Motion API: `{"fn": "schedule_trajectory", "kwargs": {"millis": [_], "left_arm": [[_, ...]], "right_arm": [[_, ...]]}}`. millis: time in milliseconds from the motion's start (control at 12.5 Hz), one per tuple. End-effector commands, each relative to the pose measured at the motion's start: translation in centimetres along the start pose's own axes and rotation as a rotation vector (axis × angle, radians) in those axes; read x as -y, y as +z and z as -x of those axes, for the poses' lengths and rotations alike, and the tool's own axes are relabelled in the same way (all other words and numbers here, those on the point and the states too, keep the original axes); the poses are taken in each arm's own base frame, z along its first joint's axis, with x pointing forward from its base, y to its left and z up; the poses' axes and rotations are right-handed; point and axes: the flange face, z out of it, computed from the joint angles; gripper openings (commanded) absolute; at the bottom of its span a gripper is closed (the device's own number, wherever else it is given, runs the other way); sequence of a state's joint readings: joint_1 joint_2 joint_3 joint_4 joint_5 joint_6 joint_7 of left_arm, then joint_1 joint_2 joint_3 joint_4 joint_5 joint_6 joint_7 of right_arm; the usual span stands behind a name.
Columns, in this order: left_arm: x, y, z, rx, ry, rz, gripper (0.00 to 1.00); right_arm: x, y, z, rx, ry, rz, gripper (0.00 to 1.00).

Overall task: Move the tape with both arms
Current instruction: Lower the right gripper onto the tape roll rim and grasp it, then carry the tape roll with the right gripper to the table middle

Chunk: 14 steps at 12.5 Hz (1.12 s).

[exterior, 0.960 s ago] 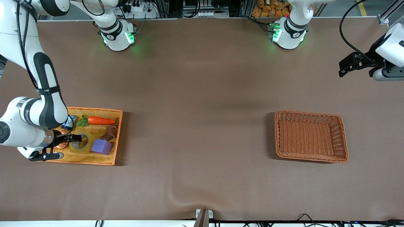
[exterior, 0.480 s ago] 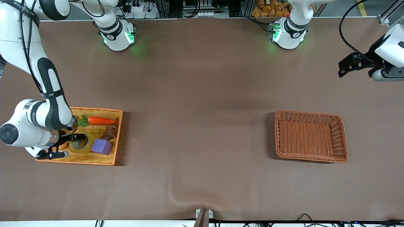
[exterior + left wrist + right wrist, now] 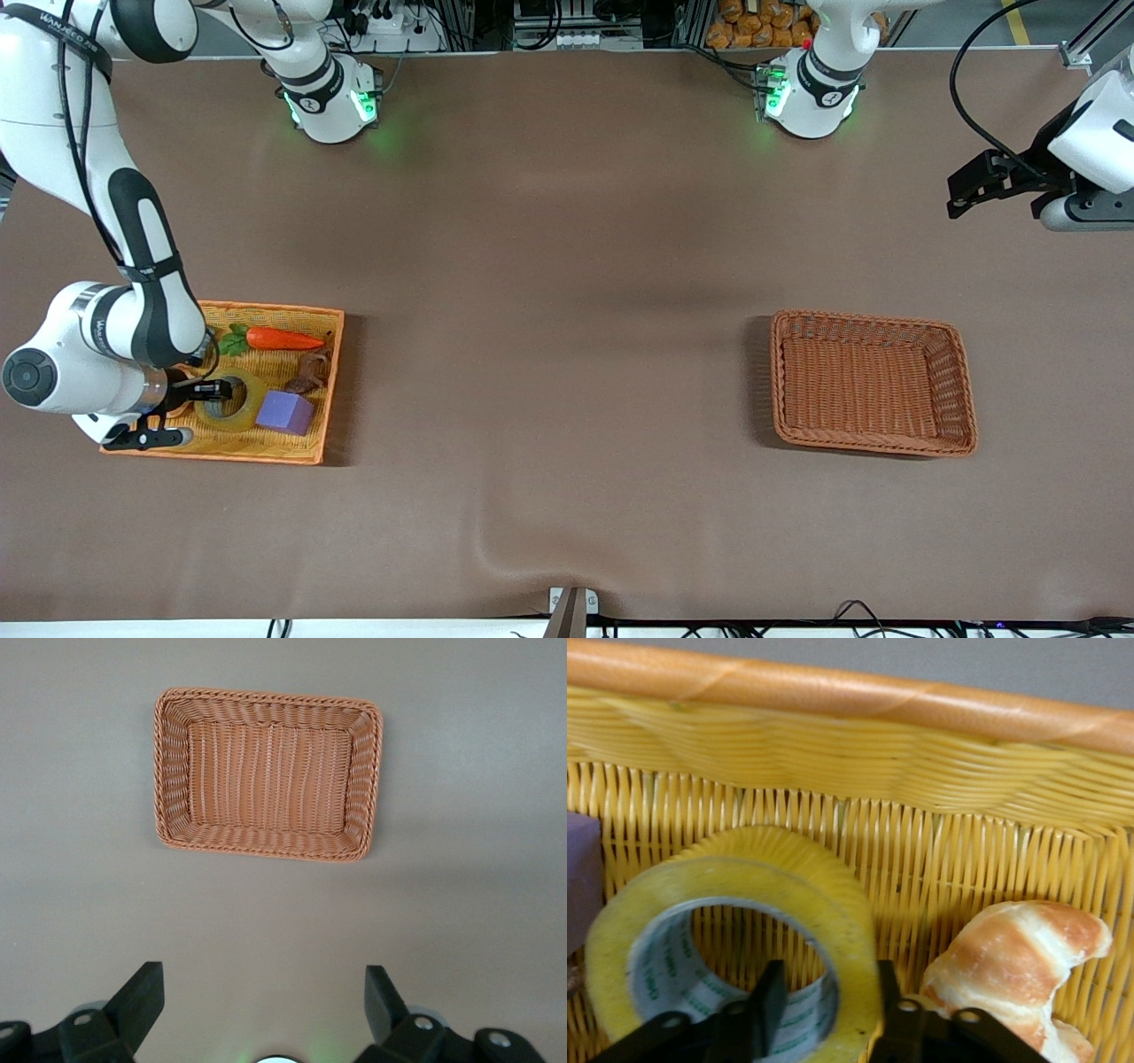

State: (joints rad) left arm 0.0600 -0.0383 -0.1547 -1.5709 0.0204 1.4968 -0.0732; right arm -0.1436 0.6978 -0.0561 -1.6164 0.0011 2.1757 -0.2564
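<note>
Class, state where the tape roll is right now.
The tape roll lies in the yellow tray at the right arm's end, beside the purple block.

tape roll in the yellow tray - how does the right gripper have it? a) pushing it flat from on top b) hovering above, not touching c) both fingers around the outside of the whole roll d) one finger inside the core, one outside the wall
d: in the right wrist view the right gripper has one finger inside the tape roll core and the other outside, straddling its yellow wall.

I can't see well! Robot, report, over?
Right tool closing around tape wall inside yellow tray. Left tool open, waiting above brown basket. Purple block beside tape.
</note>
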Motion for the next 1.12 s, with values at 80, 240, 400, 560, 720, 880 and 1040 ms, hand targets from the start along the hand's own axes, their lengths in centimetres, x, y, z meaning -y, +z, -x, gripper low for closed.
{"fn": "schedule_trajectory", "kwargs": {"millis": [80,240,400,560,720,880,1040], "left_arm": [[0.0,-0.2,0.0,-0.003,0.01,0.008,1.0],[-0.1,0.1,-0.2,0.003,0.011,0.009,1.0],[0.0,0.1,-0.3,0.003,0.01,0.009,1.0],[0.0,0.1,-0.2,0.003,0.01,0.009,1.0],[0.1,0.0,-0.2,0.002,0.008,0.009,1.0],[0.1,0.0,-0.2,0.002,0.007,0.009,1.0],[0.1,0.0,-0.2,0.0,0.007,0.009,1.0]], "right_arm": [[-0.6,-0.7,-0.1,-0.021,0.001,-0.019,0.0],[-1.0,-1.9,-0.1,-0.033,-0.006,-0.018,0.0],[-1.5,-5.6,0.3,-0.071,-0.044,-0.009,0.0],[-1.1,-10.2,1.0,-0.092,-0.055,-0.005,0.0],[0.3,-14.3,1.5,-0.111,-0.069,-0.003,0.0],[3.5,-16.7,1.1,-0.084,-0.093,-0.012,0.0],[8.4,-17.7,0.5,-0.046,-0.023,-0.043,0.0]]}}
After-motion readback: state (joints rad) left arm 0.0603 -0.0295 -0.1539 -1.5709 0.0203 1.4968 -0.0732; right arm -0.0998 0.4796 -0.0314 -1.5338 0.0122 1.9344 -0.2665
